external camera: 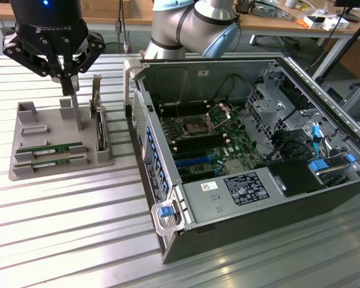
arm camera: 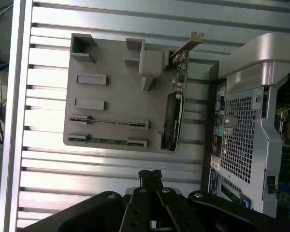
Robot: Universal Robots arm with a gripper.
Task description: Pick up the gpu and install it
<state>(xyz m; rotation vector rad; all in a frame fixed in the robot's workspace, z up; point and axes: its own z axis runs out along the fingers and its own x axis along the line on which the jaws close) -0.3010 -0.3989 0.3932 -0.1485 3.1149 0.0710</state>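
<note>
Our jaws are clenched on nothing and hang over the gray tray (external camera: 24, 171) on the tabletop (external camera: 78, 240). The gpu (external camera: 57, 159), a black card with a metal bracket, stands in a tray slot below the jaws and off to one side, apart from them. We judge that its long axis runs across the line the jaws open on, not along it.

The tray (external camera: 19, 169) is grey, the gpu (external camera: 53, 149) black, the hand (external camera: 68, 89) black.
</note>
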